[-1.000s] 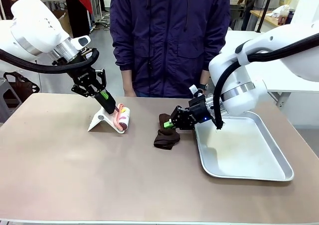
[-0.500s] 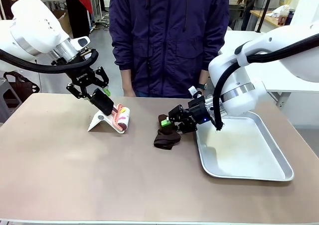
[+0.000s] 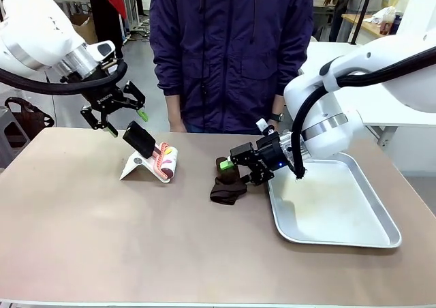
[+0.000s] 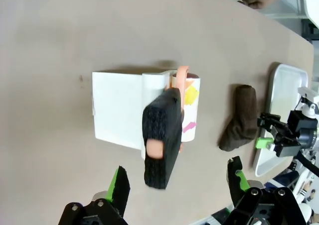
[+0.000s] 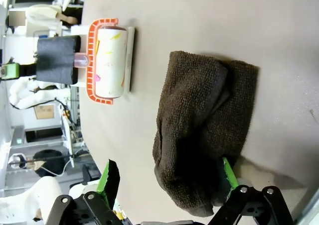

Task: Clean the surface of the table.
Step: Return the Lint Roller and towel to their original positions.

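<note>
Smooth matte brownish-taupe table (image 3: 102,233): rigid, probably heavy, wiped not gripped; left gripper (image 3: 125,120) and right gripper (image 3: 228,163) released, empty.

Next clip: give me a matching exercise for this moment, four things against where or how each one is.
Things:
1. lint roller
2. brown cloth
3. metal tray
4. left gripper

States:
A. open, raised above the table
B. crumpled on the table beside the tray
C. resting in a white stand
D. on the table under the right arm

Pairs: 1-C, 2-B, 3-D, 4-A
</note>
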You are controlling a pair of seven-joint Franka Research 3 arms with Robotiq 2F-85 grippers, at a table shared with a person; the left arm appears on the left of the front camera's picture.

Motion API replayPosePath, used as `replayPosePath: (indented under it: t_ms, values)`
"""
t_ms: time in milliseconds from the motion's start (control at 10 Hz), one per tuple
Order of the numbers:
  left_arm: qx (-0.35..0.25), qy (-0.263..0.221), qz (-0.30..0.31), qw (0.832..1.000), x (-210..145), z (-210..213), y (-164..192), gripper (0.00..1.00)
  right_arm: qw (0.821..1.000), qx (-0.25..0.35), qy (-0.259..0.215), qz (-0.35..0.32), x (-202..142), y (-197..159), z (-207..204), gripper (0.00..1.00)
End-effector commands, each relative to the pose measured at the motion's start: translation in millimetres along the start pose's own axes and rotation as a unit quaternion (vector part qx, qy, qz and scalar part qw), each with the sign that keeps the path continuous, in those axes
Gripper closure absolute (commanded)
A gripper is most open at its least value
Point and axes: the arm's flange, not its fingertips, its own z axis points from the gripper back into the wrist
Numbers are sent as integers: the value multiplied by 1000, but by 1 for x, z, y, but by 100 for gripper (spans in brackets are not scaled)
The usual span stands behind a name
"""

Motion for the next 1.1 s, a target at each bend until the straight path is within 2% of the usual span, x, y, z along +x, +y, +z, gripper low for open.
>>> replayPosePath:
  t_ms: [0,200,500,900,1000]
  values:
    - [-32,-5,-19,999,-31,22,16,0,1000,-15,-1,-3,-1,11,13,0]
    - [-72,-1,-45,996,-64,47,36,0,1000,-6,-10,-7,-8,18,37,0]
    - [-159,8,-104,982,-120,77,78,0,999,17,-35,-25,-27,16,83,0]
    - [-273,4,-146,951,-170,93,143,0,989,140,-44,-33,-81,-2,153,0]
    - [-306,-21,-140,941,-176,98,164,0,981,183,-43,-45,-97,-7,172,0]
